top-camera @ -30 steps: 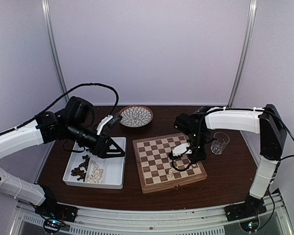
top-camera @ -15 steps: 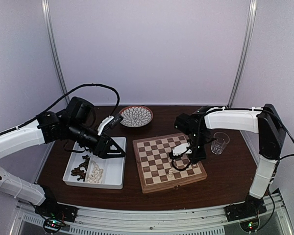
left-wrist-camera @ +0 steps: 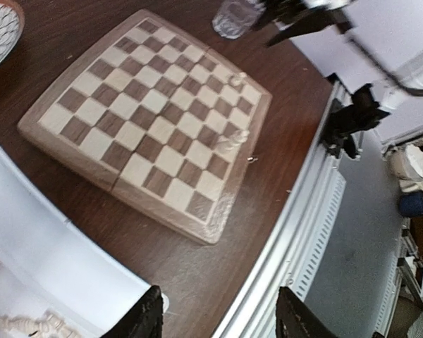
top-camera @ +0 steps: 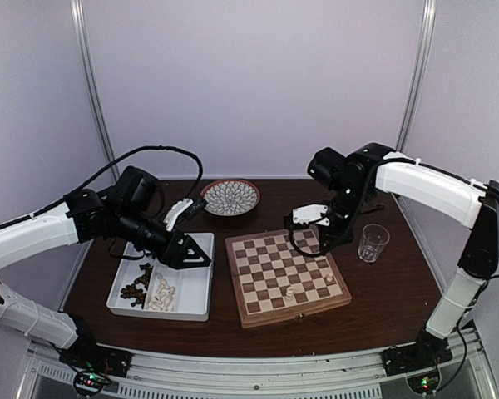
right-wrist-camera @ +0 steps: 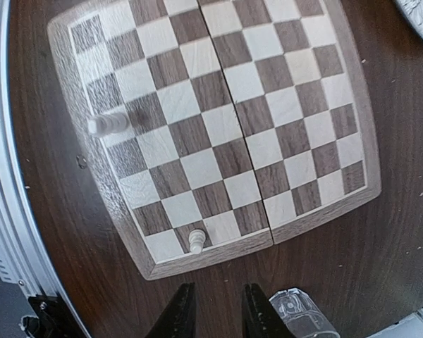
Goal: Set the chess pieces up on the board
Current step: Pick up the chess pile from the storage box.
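The board lies mid-table with two cream-white chess pieces on it: one near its front edge, one by its right edge. In the right wrist view they show as a larger piece and a small one on the board. My right gripper hangs above the board's far right corner, open and empty. My left gripper hovers over the tray's right side, open and empty. More chess pieces, dark and white, lie in the tray.
The white two-compartment tray sits left of the board. A patterned round plate stands at the back. A clear glass stands right of the board, close to my right gripper. The table's front rail runs near the board.
My right gripper has opened, left a white piece by the board's right edge, and risen back toward the far side. The left arm has stayed where it was.
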`<state>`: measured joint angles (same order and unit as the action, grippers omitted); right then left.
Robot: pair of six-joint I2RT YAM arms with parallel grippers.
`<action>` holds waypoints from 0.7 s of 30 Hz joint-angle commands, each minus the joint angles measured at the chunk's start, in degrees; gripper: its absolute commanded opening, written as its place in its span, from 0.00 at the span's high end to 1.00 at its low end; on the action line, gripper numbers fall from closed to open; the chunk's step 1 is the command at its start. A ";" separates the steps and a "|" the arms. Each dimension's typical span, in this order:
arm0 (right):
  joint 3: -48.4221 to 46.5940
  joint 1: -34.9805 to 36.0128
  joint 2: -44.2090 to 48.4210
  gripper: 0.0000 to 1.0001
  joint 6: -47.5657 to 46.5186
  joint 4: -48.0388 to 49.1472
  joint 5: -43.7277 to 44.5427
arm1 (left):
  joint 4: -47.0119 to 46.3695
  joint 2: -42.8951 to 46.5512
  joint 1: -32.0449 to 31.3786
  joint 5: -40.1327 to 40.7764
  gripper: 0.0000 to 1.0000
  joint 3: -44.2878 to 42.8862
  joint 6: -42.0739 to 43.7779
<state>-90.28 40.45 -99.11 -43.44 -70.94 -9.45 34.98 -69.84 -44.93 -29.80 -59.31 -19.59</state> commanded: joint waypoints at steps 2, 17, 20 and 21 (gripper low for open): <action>0.41 -2.91 7.99 0.74 3.75 -0.23 -10.66 | 9.77 -4.69 5.44 19.70 0.49 -0.45 -4.26; 20.27 -8.79 20.95 0.73 10.48 16.62 -21.30 | 26.04 -18.02 6.17 39.33 0.63 -3.99 -11.79; 20.69 -8.80 21.06 0.73 10.40 16.80 -21.63 | 25.32 -20.03 6.17 39.00 0.63 -3.94 -13.11; 20.94 -8.80 21.11 0.73 10.39 17.05 -21.74 | 24.55 -20.28 6.17 38.84 0.63 -3.62 -13.81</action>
<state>-70.08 31.99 -79.90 -34.02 -56.42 -29.19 59.35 -88.62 -38.68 7.88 -62.00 -30.76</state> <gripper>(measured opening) 0.267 0.371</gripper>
